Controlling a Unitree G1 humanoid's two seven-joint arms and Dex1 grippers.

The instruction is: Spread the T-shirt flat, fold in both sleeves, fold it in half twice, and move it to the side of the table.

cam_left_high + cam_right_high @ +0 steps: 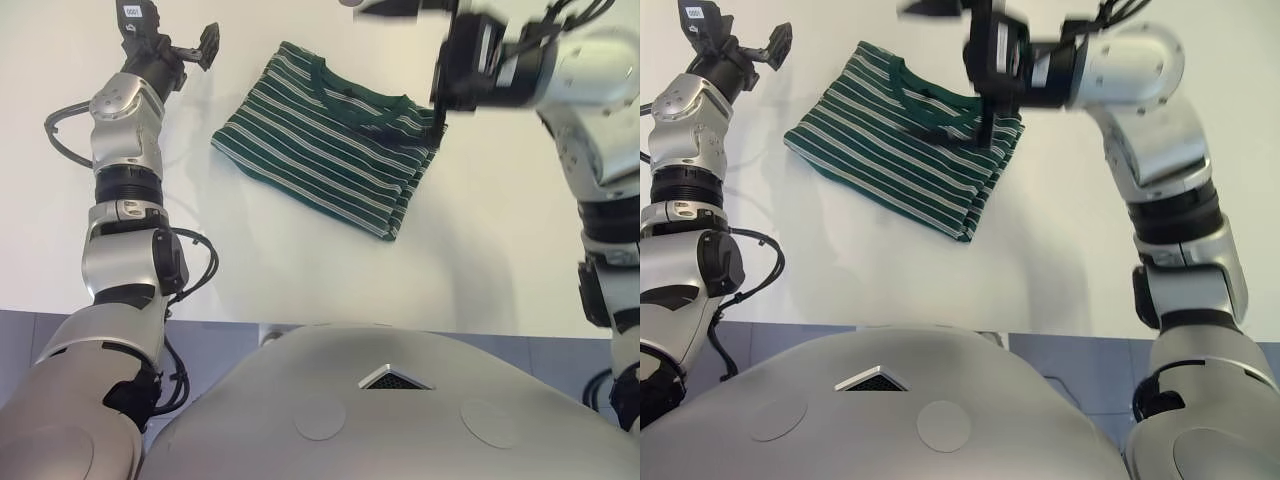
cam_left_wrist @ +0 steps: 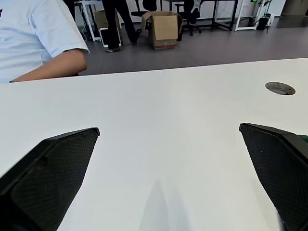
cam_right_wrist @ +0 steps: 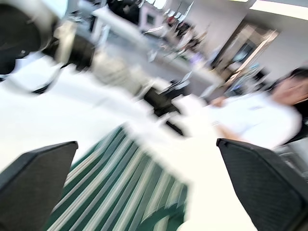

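A green T-shirt [image 1: 325, 140] with white stripes lies folded into a compact rectangle on the white table [image 1: 480, 250], collar side up, toward the far middle. My right gripper [image 1: 412, 60] hovers open over the shirt's right edge by the collar, both fingertips well above the cloth. From the right wrist view the striped shirt [image 3: 120, 192] lies below between the spread fingers [image 3: 33, 183]. My left gripper [image 1: 175, 35] stands open at the far left, a short way left of the shirt, nothing between its fingers [image 2: 48, 163].
The table's front edge [image 1: 400, 318] runs just ahead of my body. Wide white surface lies right of and in front of the shirt. A round cable hole [image 2: 280, 88] sits in the tabletop beyond my left gripper.
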